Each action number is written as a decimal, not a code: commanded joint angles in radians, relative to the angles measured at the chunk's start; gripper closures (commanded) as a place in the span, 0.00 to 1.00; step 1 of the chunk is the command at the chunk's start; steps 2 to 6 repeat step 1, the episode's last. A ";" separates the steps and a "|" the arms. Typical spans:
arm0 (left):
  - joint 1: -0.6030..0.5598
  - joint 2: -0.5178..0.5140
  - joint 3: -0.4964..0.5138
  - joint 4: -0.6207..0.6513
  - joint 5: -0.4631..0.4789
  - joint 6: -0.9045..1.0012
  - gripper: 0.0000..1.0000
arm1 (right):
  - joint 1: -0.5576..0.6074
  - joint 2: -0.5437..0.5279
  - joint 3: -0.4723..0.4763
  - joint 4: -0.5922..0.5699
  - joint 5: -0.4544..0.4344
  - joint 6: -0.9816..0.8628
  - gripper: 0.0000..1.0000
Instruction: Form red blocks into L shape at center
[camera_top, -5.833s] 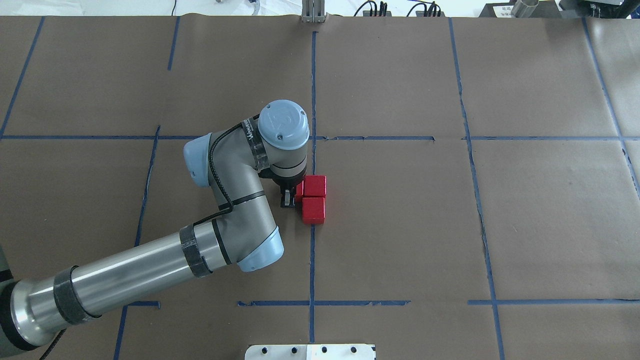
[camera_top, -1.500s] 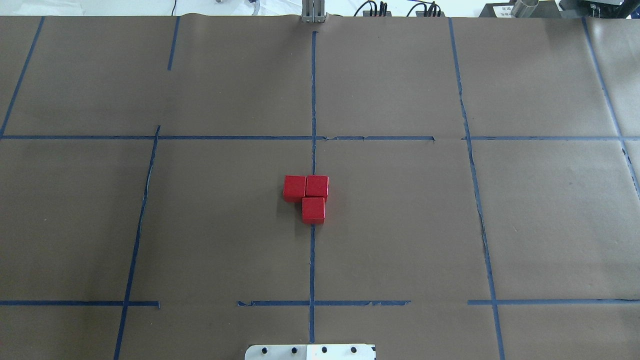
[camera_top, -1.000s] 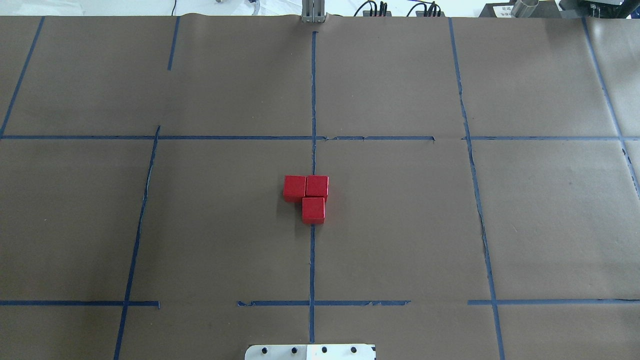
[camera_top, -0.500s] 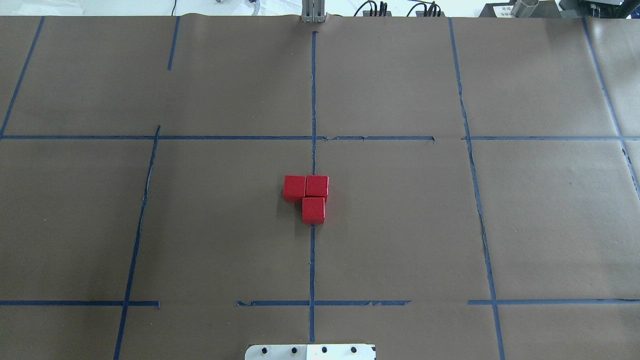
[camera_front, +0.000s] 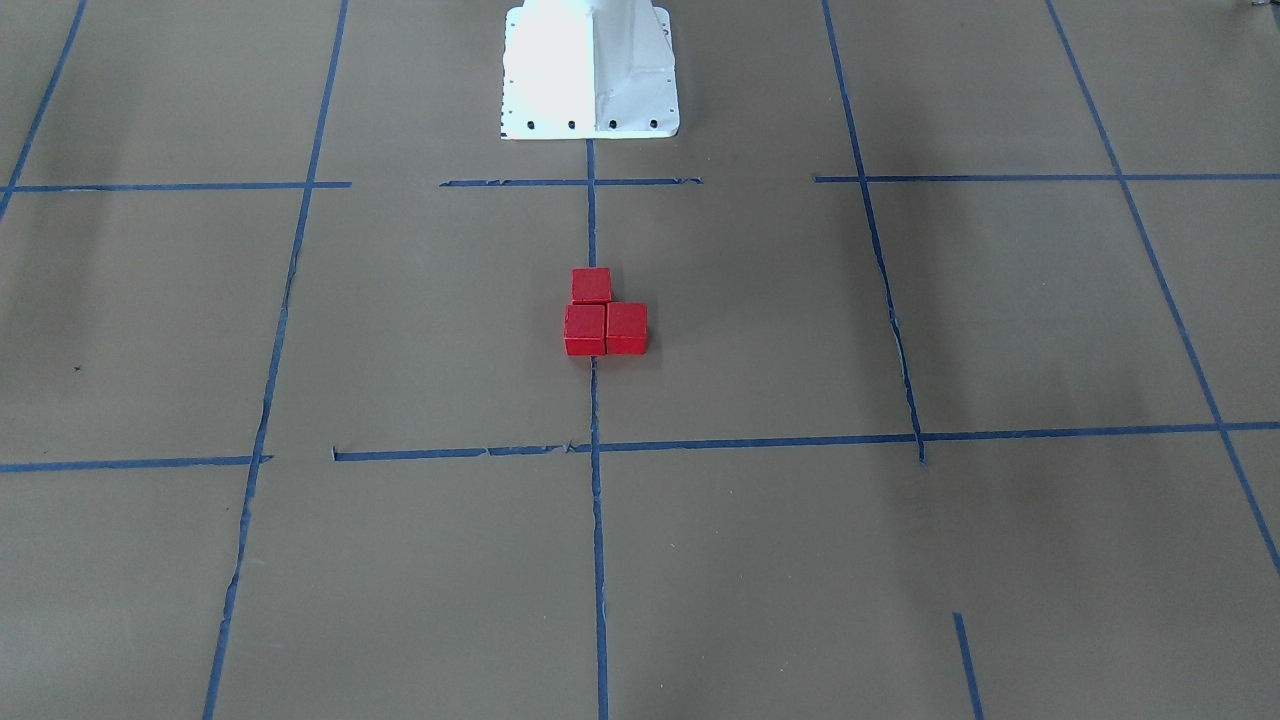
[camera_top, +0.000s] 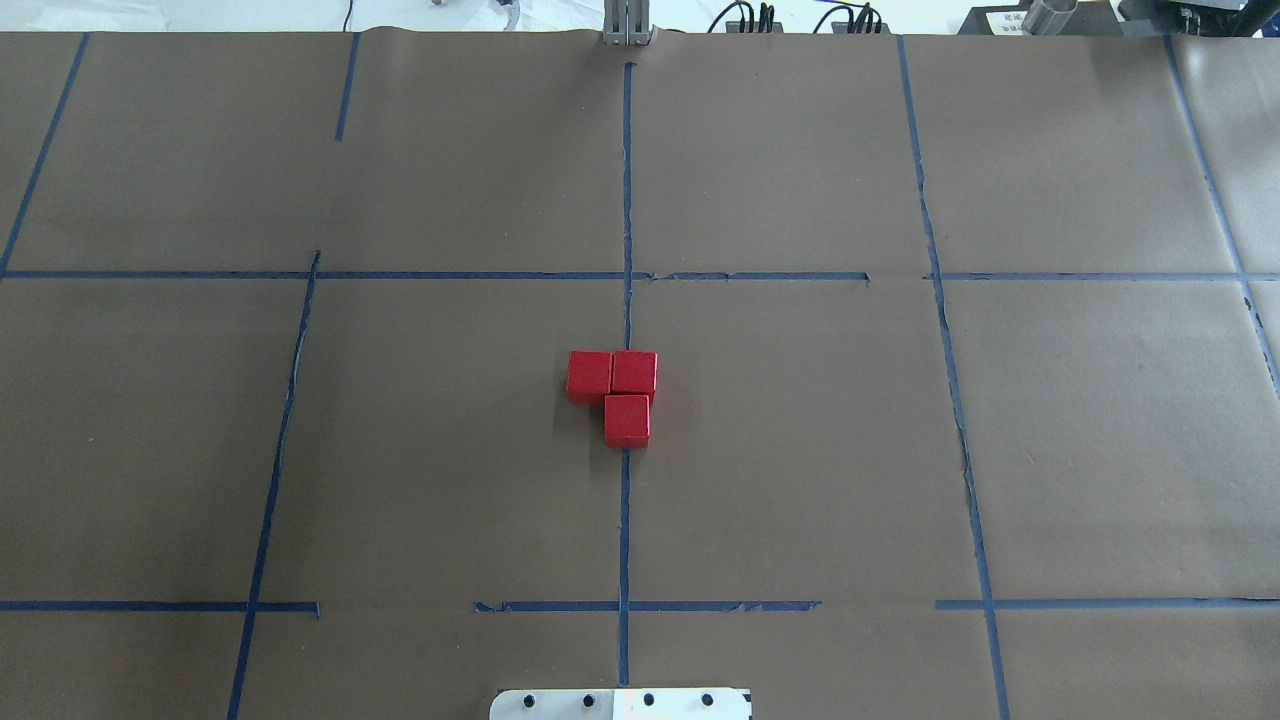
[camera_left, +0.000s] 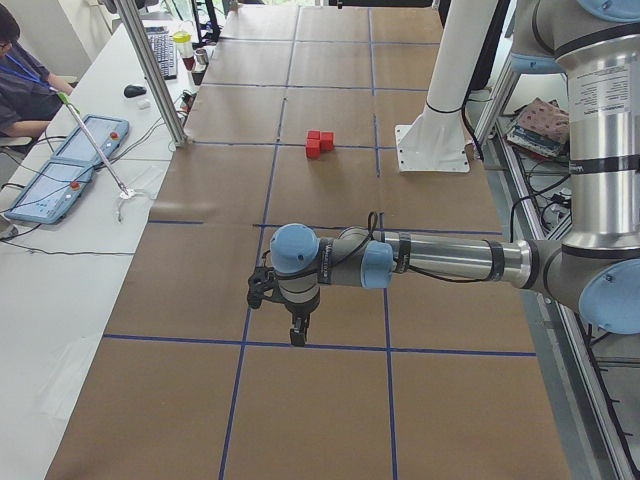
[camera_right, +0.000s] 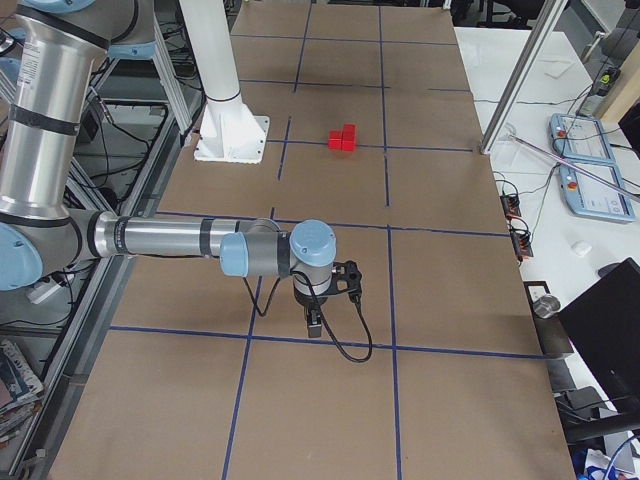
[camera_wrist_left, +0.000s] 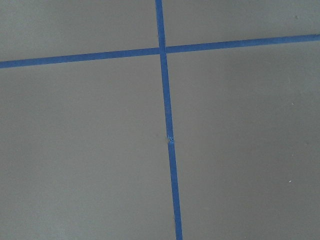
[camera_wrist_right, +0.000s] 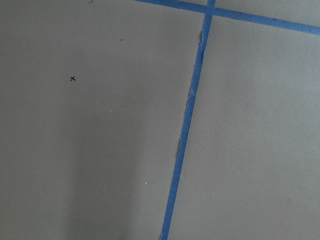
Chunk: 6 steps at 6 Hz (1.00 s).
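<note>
— Looking down from overhead, you've got the red blocks at the middle of the bench, all three touching. Two sit in a row across, and the third is tucked on the robot's side of the right-hand one, over the centre tape line.

— That reads as a finished L to me: one leg toward the robot's left, one toward its base. Where are your fingers?

— Well apart from it. The left fingers hang over the bench's left end and the right fingers over its right end. Neither is clearly nearer, and the blocks lie inward from both.

— Apart or together?

— You can't tell. Only the side views show them, and the wrist cameras catch no fingers at all.

— And against a few seconds back?

— Then the left fingers were right beside the left-hand block. Now nothing of the robot reaches into your overhead view, and the blocks haven't shifted.
</note>
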 joint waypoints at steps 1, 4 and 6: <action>0.001 0.000 -0.002 0.000 0.000 0.000 0.00 | 0.000 0.000 0.001 0.000 0.000 0.000 0.00; 0.001 0.000 -0.002 0.000 0.000 0.000 0.00 | 0.000 0.000 0.001 0.000 0.000 0.000 0.00; 0.001 0.000 -0.002 0.000 0.000 0.000 0.00 | 0.000 0.000 0.001 0.000 0.000 0.000 0.00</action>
